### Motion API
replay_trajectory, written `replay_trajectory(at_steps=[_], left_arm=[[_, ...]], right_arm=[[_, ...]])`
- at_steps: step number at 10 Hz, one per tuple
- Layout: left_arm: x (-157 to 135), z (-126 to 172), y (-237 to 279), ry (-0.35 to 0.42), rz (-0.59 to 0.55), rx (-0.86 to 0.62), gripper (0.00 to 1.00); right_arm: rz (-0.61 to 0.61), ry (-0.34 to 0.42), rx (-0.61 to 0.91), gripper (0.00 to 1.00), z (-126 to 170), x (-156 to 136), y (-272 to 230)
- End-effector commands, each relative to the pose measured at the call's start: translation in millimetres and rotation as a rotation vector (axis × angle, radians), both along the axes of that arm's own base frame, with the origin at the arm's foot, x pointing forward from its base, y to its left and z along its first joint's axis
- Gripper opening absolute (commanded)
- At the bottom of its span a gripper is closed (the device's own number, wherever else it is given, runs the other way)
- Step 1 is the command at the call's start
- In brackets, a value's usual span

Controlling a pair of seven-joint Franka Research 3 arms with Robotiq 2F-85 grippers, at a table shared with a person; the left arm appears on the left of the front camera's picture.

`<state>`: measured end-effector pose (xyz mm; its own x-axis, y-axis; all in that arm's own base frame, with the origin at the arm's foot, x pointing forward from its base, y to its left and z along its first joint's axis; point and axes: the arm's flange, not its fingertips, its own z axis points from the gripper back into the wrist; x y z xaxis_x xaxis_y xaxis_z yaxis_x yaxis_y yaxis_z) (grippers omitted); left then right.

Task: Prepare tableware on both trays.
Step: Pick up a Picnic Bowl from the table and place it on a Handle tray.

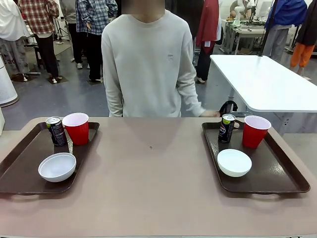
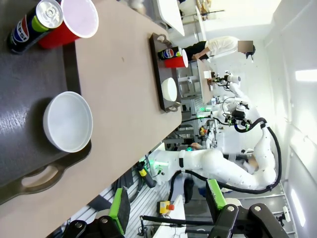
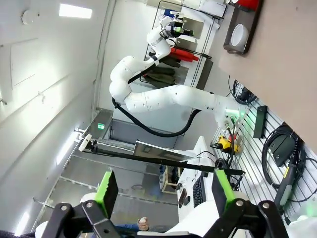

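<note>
On the tabletop (image 1: pixel 153 188), two dark brown trays sit well apart, one at each side, with a bare stretch of surface between them.

Left tray (image 1: pixel 20 173): a dark can (image 1: pixel 56 131) stands upright at the far end, touching or just beside a red cup (image 1: pixel 76 128) on its right. A white bowl (image 1: pixel 57 166) sits nearer the robot, apart from both. From the left wrist camera the same tray (image 2: pixel 25 99) shows the can (image 2: pixel 34 22), the cup (image 2: pixel 72 22) and the bowl (image 2: pixel 68 121), with the cut-out handle at the tray's near rim below the bowl.

Right tray (image 1: pixel 287 173): a second can (image 1: pixel 227 128) stands upright at the far left corner, a second red cup (image 1: pixel 255 131) stands near it to the right, and a second white bowl (image 1: pixel 234 162) sits in front of the can, apart from it.

A person (image 1: pixel 148 64) in a pale sweater stands at the far edge of the tabletop, one hand (image 1: pixel 210 113) resting at the edge just beyond the right tray. A white table (image 1: pixel 267 79) stands behind on the right.

Left gripper (image 2: pixel 166 208): jaws spread wide, nothing between the green pads (image 2: pixel 120 208), held off the tabletop's near edge and clear of the tray.

Right gripper (image 3: pixel 161 191): jaws spread wide and empty, pointing away from the tabletop toward the room; the other white arm (image 3: pixel 163 94) crosses the background, and a tray end with a bowl (image 3: pixel 238 35) shows at the top.
</note>
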<state>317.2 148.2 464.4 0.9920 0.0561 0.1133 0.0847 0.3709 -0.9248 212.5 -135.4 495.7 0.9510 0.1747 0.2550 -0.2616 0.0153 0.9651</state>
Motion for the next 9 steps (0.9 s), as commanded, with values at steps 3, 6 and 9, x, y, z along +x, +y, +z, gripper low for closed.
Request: replay_trajectory(at_steps=[3, 6, 9], left_arm=[[-0.9, 2.2, 0.7, 0.003, 0.002, -0.001, 0.82], [-0.9, 2.2, 0.7, 0.003, 0.002, -0.001, 0.82], [-0.9, 2.2, 0.7, 0.003, 0.002, -0.001, 0.82]], right_arm=[[0.001, -0.005, 0.022, 1.00, -1.7, 1.0, 5.1], [0.001, -0.005, 0.022, 1.00, -1.7, 1.0, 5.1], [0.001, -0.005, 0.022, 1.00, -1.7, 1.0, 5.1]])
